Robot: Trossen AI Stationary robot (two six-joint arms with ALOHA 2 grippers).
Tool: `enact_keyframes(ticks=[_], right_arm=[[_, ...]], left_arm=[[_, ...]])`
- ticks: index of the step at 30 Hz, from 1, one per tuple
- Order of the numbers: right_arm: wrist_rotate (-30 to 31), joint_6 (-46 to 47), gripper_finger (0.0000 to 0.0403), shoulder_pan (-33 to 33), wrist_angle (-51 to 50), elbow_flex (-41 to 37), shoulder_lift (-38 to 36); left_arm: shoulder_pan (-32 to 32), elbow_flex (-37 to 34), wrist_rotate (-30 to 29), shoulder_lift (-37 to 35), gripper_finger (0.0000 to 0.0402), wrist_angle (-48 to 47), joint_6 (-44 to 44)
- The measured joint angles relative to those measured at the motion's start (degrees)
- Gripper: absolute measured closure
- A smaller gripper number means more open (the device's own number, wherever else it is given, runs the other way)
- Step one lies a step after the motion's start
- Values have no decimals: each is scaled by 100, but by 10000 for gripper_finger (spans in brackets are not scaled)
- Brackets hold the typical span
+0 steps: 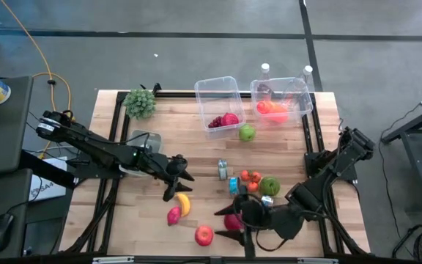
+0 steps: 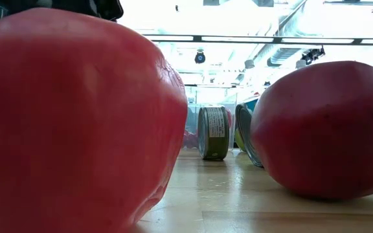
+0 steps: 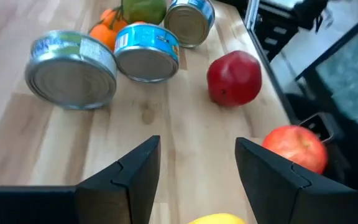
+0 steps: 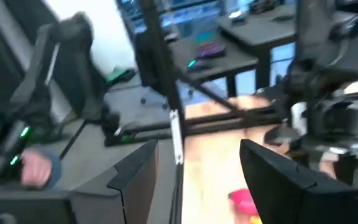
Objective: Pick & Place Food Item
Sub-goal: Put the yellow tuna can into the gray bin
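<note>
L gripper [image 1: 178,183] hangs mid-table w/ fingers spread, nothing between them. Curved yellow banana [image 1: 184,204] lies just near-side of its tips, almost underneath, long axis running near-to-far; pink oval fruit [image 1: 174,215] beside it. Looks like L arm is much the closer one for that pick. R gripper [image 1: 233,224] sits low at near edge, also spread & empty, by the dark red pomegranate [image 1: 234,221].

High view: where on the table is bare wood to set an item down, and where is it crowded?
Bare wood lies between the broccoli and the left bin, and along the right edge below the right bin. Crowded: the front middle, where cans, oranges, banana and apple sit between the left gripper and right gripper, both open.
</note>
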Motion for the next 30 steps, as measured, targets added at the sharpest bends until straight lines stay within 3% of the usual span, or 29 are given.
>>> enact_keyframes(ticks=[6,12,15,18,21,26,30], right_arm=[[193,-336,156,-196,438,0,0],[160,-1401,61,-189,897,0,-6],[-115,-1279,17,-192,766,0,-9],[-181,-957,10,-129,331,0,7],[449,-579,24,19,-325,-2,136],[1943,204,40,237,-1421,2,149],[2302,1043,42,420,-2580,2,236]], left_arm=[[0,0,-1,0,202,-4,515],[3,4,-5,0,202,-371,750],[90,4,-91,-14,202,-626,763],[218,4,-405,-96,202,-932,866],[271,4,-792,-160,202,-1181,749],[111,9,-727,-224,202,-1301,616],[-137,9,-605,-317,202,-1279,402]])
